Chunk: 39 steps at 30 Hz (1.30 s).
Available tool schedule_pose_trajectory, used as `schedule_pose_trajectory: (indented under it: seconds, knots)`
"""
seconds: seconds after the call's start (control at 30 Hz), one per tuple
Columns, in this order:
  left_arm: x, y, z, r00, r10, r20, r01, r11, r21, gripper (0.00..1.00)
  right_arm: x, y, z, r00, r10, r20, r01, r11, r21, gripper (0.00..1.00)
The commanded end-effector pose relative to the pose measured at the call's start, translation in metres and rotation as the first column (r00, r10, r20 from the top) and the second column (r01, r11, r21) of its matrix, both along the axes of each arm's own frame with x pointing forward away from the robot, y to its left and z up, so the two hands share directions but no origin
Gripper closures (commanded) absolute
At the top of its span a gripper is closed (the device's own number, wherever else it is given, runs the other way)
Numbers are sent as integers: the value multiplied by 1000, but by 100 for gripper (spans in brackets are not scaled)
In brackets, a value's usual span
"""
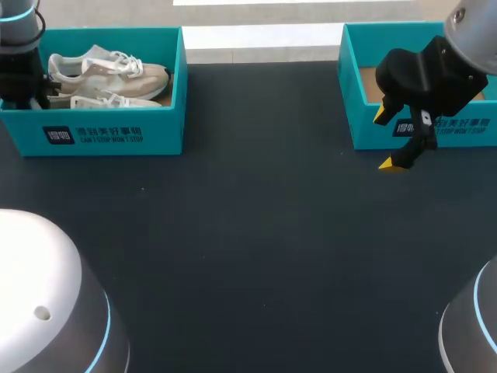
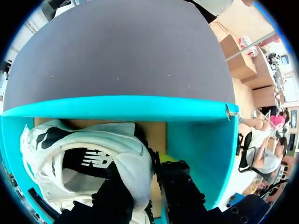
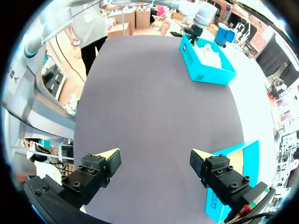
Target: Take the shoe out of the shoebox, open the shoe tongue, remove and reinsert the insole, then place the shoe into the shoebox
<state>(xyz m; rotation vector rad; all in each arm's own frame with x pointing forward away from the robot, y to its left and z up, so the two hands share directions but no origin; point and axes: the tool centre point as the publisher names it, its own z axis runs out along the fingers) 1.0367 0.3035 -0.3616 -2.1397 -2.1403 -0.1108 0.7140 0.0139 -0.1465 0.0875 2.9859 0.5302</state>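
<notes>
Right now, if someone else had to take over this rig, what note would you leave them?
Left claw: down inside the left shoebox, at the collar of a white shoe. Whether it has gripped cannot be told.
Right claw: open and empty, hovering over the table by the front wall of the right shoebox, whose visible floor is bare cardboard.
Things: two shoes lie in the left shoebox.
Done: nothing that shows; no shoe is out yet.
Left: every step, starting with lifting the shoe out.
</notes>
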Motion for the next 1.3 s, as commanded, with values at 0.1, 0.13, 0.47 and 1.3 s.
schedule_pose_trajectory:
  seconds: [0.1, 0.13, 0.47, 1.3]
  knots:
    - [-3, 1, 24, 1000, -19, -7, 19, 1000, 21, 100, 2, 2, -1, 1000, -1, -3, 1, 1000, -4, 0]
    - [-3, 2, 30, 1000, -18, -8, 18, 1000, 24, 100, 2, 2, -1, 1000, -1, -3, 1, 1000, -4, 0]
    - [-2, 10, 94, 999, 10, -47, -8, 999, 53, 100, 2, 2, -1, 1000, -1, -3, 1, 1000, -4, 0]
    - [16, 23, 161, 1000, -10, -2, 10, 998, 67, 100, 2, 2, -1, 1000, -1, -3, 1, 1000, -4, 0]
